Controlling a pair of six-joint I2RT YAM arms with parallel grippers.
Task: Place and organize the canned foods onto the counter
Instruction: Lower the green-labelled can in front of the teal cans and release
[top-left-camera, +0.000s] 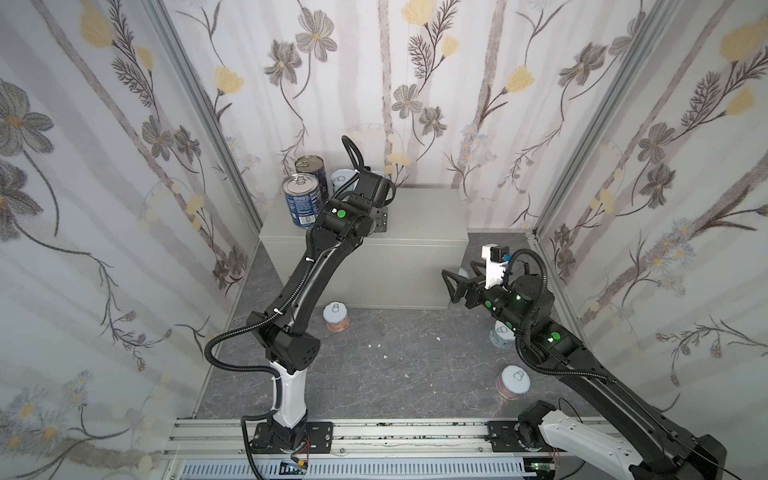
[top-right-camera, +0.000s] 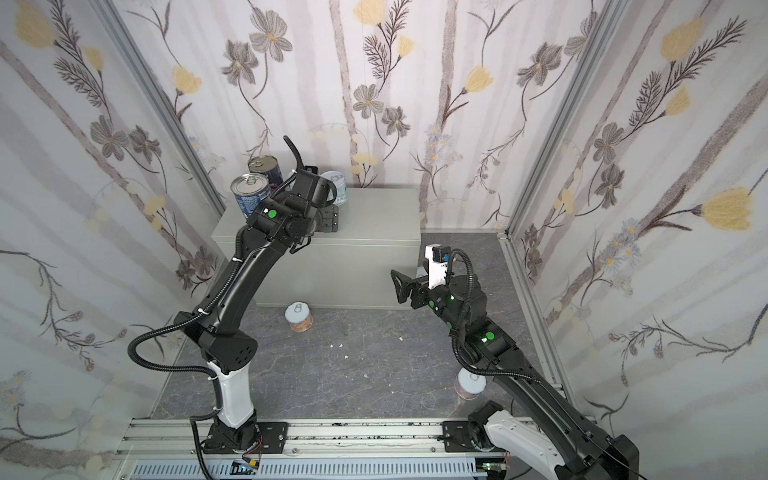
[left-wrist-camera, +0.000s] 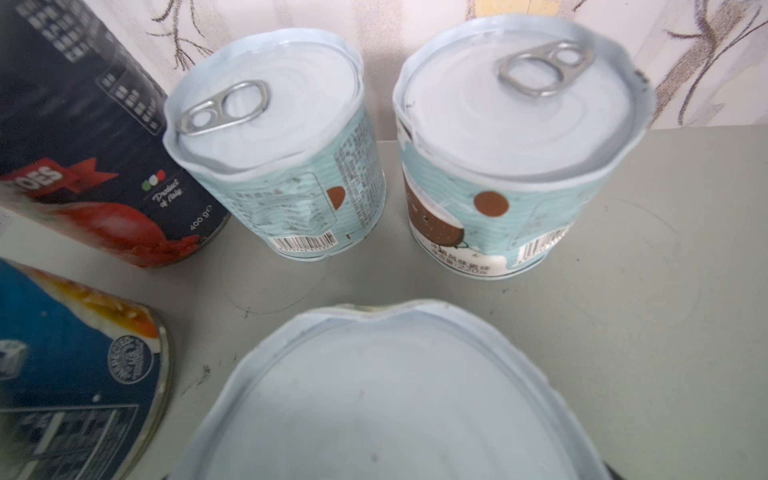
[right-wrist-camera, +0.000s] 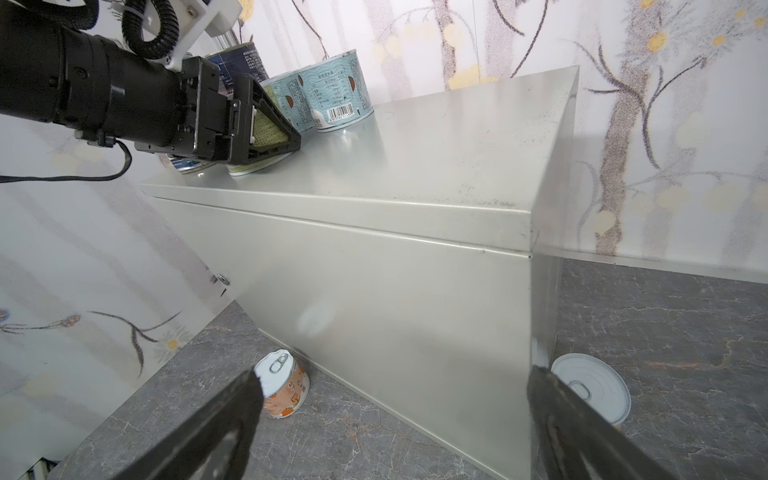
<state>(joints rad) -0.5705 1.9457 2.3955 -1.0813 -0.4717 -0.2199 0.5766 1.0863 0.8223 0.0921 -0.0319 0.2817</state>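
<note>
Counter (right-wrist-camera: 395, 299) lock (right-wrist-camera: 223, 279) shows — right wrist only; top views hide it.

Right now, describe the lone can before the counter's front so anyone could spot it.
Start at the grey counter against the back wall. On the floor before its front face, toward the left, stands a short can with an orange label. It stands alone; the other floor cans sit by the right arm.
</note>
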